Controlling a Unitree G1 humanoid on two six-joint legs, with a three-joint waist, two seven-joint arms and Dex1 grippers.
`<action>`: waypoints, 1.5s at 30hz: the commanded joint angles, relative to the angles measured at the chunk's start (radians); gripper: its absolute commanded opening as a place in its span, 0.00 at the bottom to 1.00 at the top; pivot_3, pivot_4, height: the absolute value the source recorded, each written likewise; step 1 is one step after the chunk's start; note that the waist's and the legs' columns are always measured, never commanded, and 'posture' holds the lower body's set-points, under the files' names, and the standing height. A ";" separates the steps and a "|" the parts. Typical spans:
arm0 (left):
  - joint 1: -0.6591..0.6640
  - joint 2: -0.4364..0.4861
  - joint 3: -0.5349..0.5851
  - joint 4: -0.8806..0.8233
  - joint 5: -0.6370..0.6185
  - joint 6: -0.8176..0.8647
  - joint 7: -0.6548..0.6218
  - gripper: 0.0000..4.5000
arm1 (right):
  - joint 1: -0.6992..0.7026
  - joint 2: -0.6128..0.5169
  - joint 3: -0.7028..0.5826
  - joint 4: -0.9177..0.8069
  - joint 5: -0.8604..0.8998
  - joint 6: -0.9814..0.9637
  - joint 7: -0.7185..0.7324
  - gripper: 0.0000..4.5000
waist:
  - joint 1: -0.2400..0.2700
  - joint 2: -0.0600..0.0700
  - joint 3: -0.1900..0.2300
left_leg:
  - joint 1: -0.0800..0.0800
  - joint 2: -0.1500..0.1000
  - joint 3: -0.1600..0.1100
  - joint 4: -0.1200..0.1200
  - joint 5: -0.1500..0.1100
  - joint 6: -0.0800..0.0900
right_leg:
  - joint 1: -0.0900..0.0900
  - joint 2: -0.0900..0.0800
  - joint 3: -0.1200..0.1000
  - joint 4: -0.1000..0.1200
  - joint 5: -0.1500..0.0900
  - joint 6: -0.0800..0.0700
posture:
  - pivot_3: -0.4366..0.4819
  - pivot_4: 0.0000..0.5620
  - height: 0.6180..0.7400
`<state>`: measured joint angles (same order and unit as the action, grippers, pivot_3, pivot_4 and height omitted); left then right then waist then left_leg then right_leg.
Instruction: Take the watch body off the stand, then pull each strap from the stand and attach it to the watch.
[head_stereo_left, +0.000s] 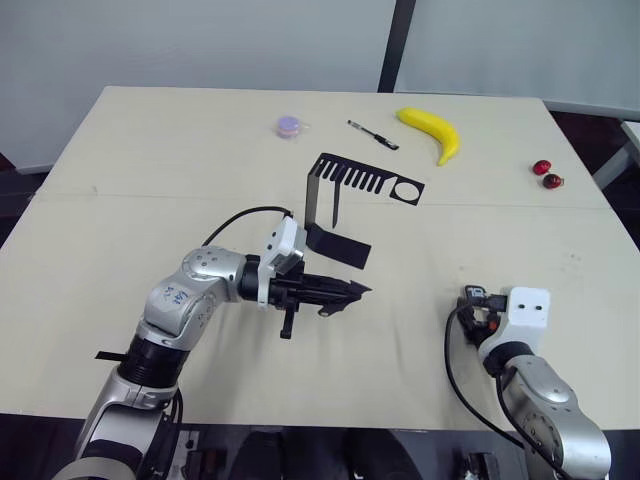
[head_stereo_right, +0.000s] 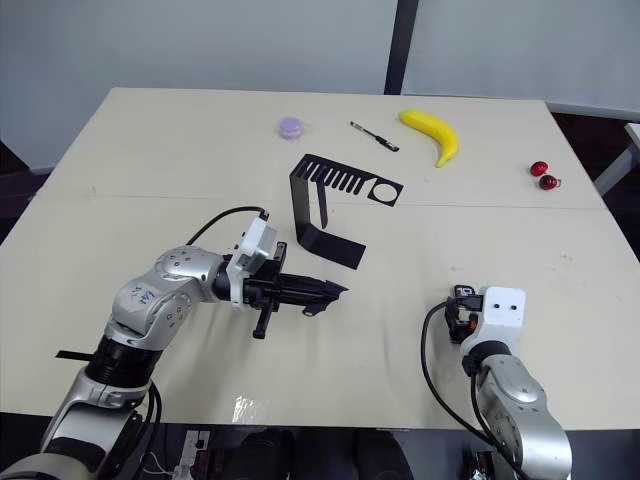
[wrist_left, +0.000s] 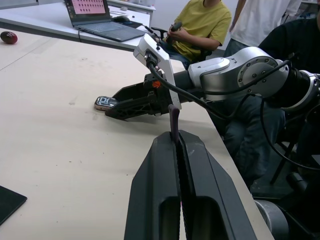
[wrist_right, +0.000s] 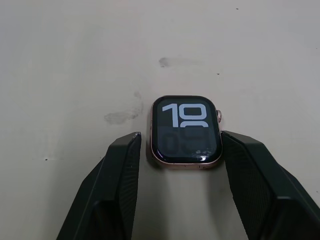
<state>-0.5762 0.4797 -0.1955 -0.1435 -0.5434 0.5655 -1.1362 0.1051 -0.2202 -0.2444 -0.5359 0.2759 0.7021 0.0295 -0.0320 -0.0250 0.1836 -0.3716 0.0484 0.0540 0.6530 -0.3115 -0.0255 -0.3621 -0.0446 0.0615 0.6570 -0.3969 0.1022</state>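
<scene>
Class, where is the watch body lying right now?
The watch body lies flat on the table, screen up, between the open fingers of the right hand, at the near right in the head views, well off the stand.

Beige table (head_stereo_left: 150, 190), large and rectangular. Lying directly on it: black stand (head_stereo_left: 335, 245) on its flat foot near centre; purple round item (head_stereo_left: 291, 125), black pen (head_stereo_left: 372, 134) and yellow banana (head_stereo_left: 432, 131) toward the far edge; two red fruits (head_stereo_left: 546, 174) at far right; watch body (wrist_right: 186, 131) face up.
</scene>
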 joint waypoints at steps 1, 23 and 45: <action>-0.003 -0.001 0.006 -0.022 -0.002 -0.009 -0.003 0.00 | -0.001 0.017 -0.013 0.006 -0.008 -0.013 -0.017 0.59 | 0.000 0.000 0.000 | 0.000 0.000 0.000 0.000 0.000 0.000 | 0.000 0.000 0.000 0.000 0.000 0.000 | 0.48 0.27 1.00; 0.007 0.004 0.012 -0.039 -0.001 -0.013 0.014 0.00 | 0.001 0.016 -0.034 0.094 -0.004 -0.087 0.017 0.34 | 0.001 0.000 0.000 | 0.000 0.000 0.000 0.001 0.000 0.000 | 0.001 0.000 0.000 0.000 0.000 0.000 | 0.48 0.27 1.00; -0.086 0.084 -0.078 0.121 0.376 -0.544 -0.034 0.00 | -0.459 -0.419 -0.115 -0.010 0.810 0.845 0.354 0.34 | 0.004 0.001 0.001 | -0.003 0.000 -0.001 0.001 -0.001 0.004 | 0.000 -0.001 -0.001 -0.002 0.000 0.000 | 0.48 0.27 1.00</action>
<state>-0.6533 0.5662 -0.2600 -0.0211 -0.1948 0.0740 -1.1721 -0.3330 -0.6493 -0.3511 -0.5605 1.0334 1.4916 0.3961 -0.0281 -0.0244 0.1842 -0.3754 0.0488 0.0533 0.6544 -0.3129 -0.0211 -0.3631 -0.0461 0.0600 0.6550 -0.3967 0.1019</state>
